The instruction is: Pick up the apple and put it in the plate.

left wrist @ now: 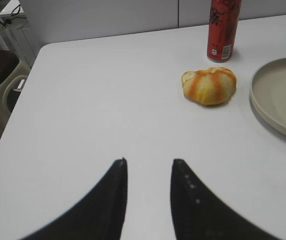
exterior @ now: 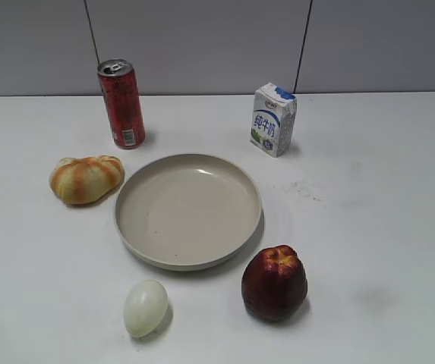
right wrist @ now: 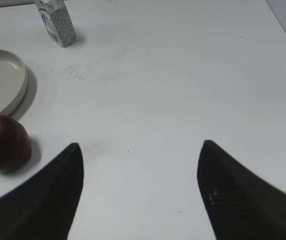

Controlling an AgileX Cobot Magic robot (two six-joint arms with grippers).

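The dark maroon-red apple (exterior: 274, 282) stands on the white table just right of the plate's near rim, apart from it. It also shows at the left edge of the right wrist view (right wrist: 4, 143). The beige plate (exterior: 130, 227) lies in the middle and holds nothing; part of its rim shows in the left wrist view (left wrist: 255, 100) and the right wrist view (right wrist: 20, 85). My right gripper (right wrist: 140, 150) is open wide and empty over bare table, to the right of the apple. My left gripper (left wrist: 149, 162) is open and empty, well short of the bun. Neither arm shows in the exterior view.
An orange-striped bun (exterior: 86, 179) lies left of the plate. A red can (exterior: 121, 104) stands behind it. A small milk carton (exterior: 272, 119) stands at the back right. A pale egg (exterior: 145, 307) lies in front of the plate. The table's left edge (left wrist: 13, 115) is near.
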